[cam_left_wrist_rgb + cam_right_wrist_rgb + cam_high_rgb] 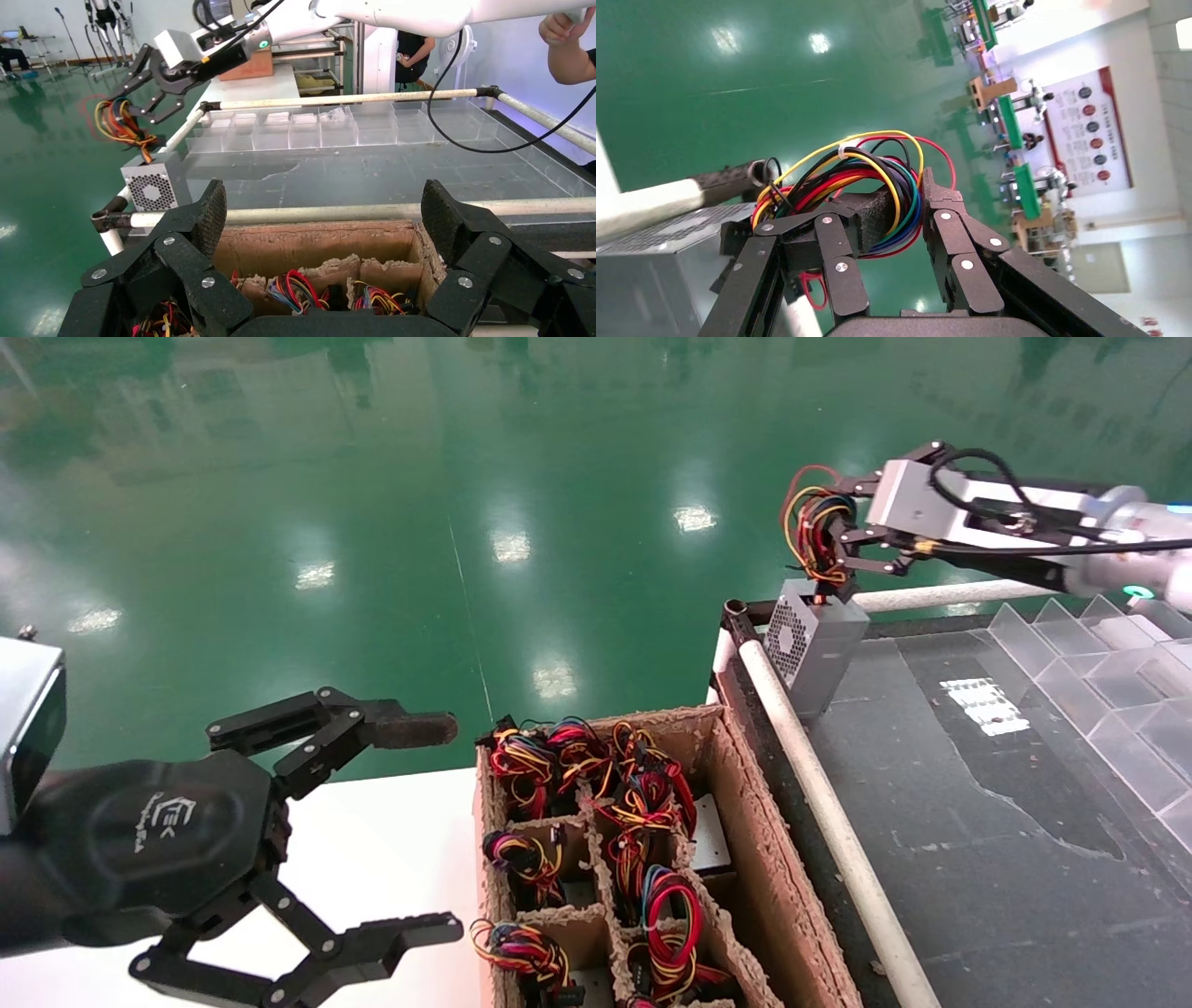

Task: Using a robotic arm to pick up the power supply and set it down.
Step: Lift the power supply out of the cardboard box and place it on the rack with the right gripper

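One grey power supply [815, 640], fan grille outward, hangs by its wire bundle [815, 528] clenched in right gripper [843, 547] fingers

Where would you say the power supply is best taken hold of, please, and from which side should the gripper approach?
By its looped wire bundle, from above. The power supply is a smooth grey box, probably too wide for the jaws, while the bundle stands up off its top as a narrow handle. The right gripper is shut on that bundle now, the box at the dark work surface's corner. The left gripper is open, beside the cardboard box.
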You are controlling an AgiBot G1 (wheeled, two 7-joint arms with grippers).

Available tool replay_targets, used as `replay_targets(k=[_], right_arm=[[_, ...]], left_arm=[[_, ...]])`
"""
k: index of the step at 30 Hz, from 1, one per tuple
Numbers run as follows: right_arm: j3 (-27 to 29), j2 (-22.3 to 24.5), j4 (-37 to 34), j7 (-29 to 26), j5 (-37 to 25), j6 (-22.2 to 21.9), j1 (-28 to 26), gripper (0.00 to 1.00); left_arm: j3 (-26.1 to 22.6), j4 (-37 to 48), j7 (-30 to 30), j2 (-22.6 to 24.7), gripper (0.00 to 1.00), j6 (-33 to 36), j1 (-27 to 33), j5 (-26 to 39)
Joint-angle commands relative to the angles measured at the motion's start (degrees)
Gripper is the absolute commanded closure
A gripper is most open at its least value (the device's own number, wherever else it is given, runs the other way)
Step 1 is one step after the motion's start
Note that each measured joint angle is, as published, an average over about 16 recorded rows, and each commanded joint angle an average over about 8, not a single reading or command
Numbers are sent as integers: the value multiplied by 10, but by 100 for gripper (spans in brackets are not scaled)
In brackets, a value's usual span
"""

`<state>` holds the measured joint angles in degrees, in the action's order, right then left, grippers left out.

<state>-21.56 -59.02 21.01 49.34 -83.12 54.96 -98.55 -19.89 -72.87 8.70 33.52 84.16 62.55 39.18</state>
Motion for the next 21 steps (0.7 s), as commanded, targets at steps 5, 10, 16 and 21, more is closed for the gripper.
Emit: replay_targets(k=[5, 10, 16, 21], right_arm=[[6, -28, -40, 49, 6, -24, -7, 100], [8, -37, -70, 70, 12, -17, -14, 100], [10, -40, -102, 84, 14, -4, -25, 37], [11, -39, -121, 93, 17, 3, -35, 0]], left_arm=[[0, 0, 0, 0, 0, 0, 0, 0], [0, 0, 0, 0, 0, 0, 0, 0], [0, 0, 0, 0, 0, 0, 0, 0], [0, 0, 0, 0, 0, 0, 0, 0]])
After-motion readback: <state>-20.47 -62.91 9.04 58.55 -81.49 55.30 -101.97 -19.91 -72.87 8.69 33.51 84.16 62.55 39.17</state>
